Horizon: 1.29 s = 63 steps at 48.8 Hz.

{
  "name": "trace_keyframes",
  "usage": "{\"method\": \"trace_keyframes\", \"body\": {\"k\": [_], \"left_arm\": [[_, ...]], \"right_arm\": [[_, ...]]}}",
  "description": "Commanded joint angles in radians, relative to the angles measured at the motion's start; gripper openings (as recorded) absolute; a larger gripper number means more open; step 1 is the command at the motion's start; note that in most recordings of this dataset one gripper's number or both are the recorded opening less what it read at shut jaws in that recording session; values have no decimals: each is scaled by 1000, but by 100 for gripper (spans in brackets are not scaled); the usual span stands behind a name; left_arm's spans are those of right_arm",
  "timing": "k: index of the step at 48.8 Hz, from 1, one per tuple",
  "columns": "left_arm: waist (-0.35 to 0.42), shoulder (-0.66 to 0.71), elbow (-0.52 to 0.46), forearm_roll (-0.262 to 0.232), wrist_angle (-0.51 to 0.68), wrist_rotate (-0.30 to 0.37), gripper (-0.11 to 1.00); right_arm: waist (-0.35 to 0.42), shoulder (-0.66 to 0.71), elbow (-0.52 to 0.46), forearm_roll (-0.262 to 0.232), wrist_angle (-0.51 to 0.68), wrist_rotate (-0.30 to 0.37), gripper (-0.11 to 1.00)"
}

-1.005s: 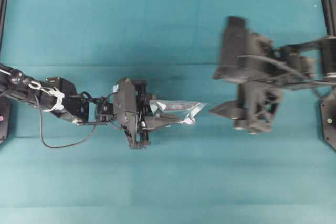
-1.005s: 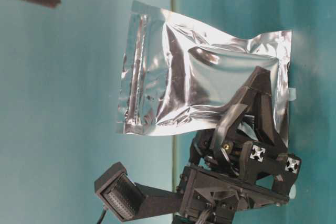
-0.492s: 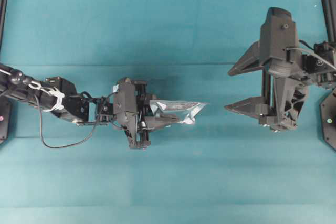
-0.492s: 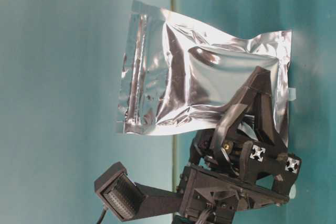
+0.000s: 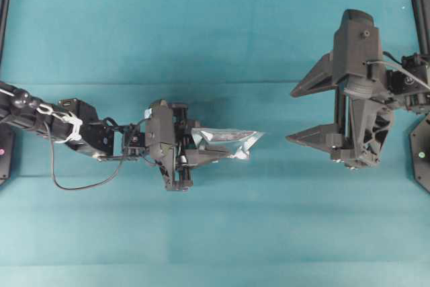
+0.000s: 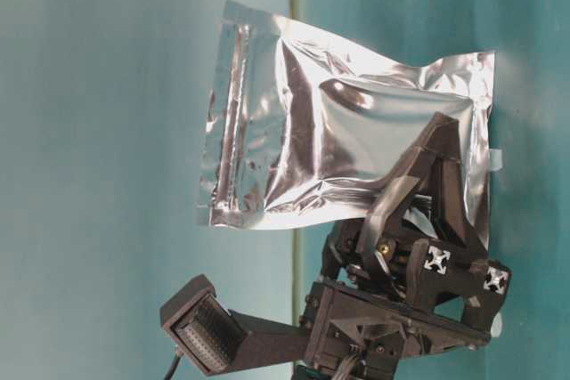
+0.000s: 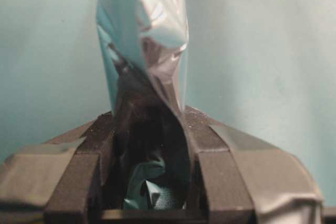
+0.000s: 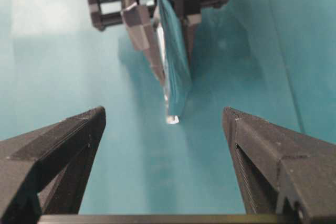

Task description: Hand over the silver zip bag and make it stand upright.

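The silver zip bag (image 5: 228, 143) is a shiny crinkled foil pouch held off the table, edge-on from above. In the table-level view the bag (image 6: 338, 140) stands broadside with its zip strip at the left end. My left gripper (image 5: 213, 147) is shut on the bag's near end; it also shows in the left wrist view (image 7: 149, 129), jaws pinching the foil (image 7: 152, 51). My right gripper (image 5: 292, 113) is open wide and empty, a little to the right of the bag's free end. In the right wrist view the open gripper (image 8: 164, 116) faces the bag's edge (image 8: 173, 72).
The teal table cloth (image 5: 215, 233) lies under both arms. Black frame posts (image 5: 5, 5) stand at the far corners. A cable (image 5: 74, 183) loops below the left arm.
The right arm has swung from a blurred, tilted pose to a steady one with its jaws spread toward the bag, then held nearly still. The left gripper and bag have not moved.
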Motion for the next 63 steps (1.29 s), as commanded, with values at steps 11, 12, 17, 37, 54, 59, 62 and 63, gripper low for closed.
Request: {"method": "trace_keyframes", "body": {"k": [11,12,17,37,54,59,62,63], "left_arm": [[-5,-5,-3,2,-3,2,28],[-5,-3,-3,2,-3,2,28],[-5,-3,-3,2,-3,2,28],[-5,-5,-3,2,-3,2,28],[-5,-5,-3,2,-3,3,28],[-5,-5,-5,2,-3,2,28],[-5,-5,-5,2,-3,3,28],[-5,-5,-5,2,-3,2,28]], "right_arm": [[-2,-8,-6,3,-9,9,91],[0,-8,-5,3,-9,9,91],[0,-6,-5,5,-9,9,91],[0,-6,0,6,-12,9,91],[0,-6,0,8,-21,9,91],[0,-6,0,8,-25,9,91],[0,-6,2,8,-25,9,90],[2,-6,2,8,-25,9,90]]}}
